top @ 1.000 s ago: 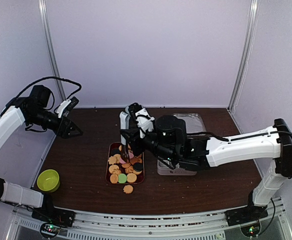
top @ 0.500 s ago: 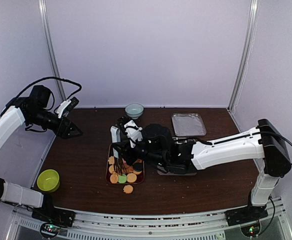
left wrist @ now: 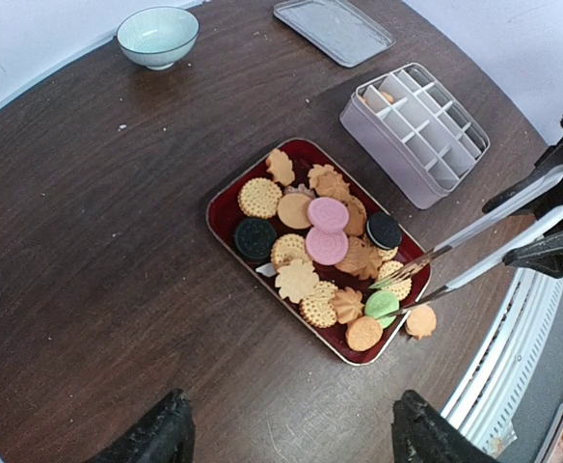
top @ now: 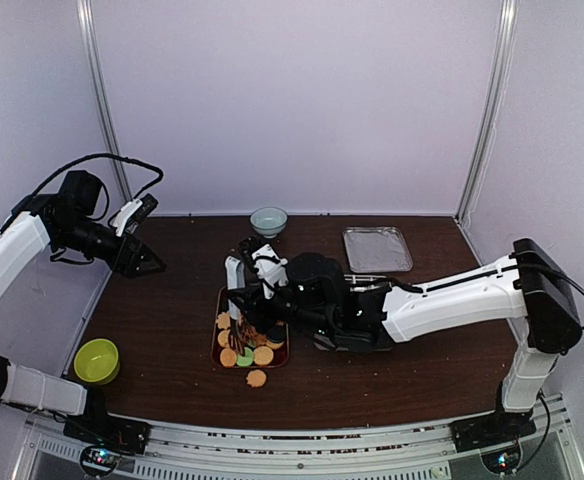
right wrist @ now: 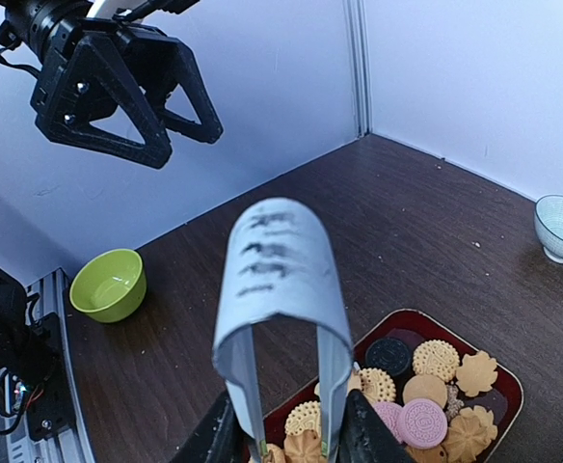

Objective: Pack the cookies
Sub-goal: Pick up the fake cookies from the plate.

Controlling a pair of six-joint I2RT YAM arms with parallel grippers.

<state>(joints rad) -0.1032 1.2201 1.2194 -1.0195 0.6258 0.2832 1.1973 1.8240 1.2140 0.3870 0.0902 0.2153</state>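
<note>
The cookies [left wrist: 320, 241] lie heaped in a dark red tray [left wrist: 222, 214], mostly golden ones with some pink, black and green; they also show in the top view as cookies [top: 247, 348] and in the right wrist view as cookies [right wrist: 436, 381]. My right gripper [right wrist: 296, 439] is shut on metal tongs [right wrist: 281, 280]. The tongs [left wrist: 484, 246] reach over the tray's front end, tips on either side of a green cookie [left wrist: 382, 306]. My left gripper [top: 152, 262] hangs open and empty, high at the far left.
A white compartment box [left wrist: 416, 130] stands right of the tray, with a cookie in one cell. One loose cookie [left wrist: 420, 320] lies on the table off the tray's front. A clear lid [top: 377, 248] and a pale bowl [top: 269, 220] sit at the back; a green bowl [top: 96, 360] sits near left.
My right arm has dropped lower and swung left over the tray with the tongs, uncovering the pale bowl and lid behind it. The left arm has not moved.
</note>
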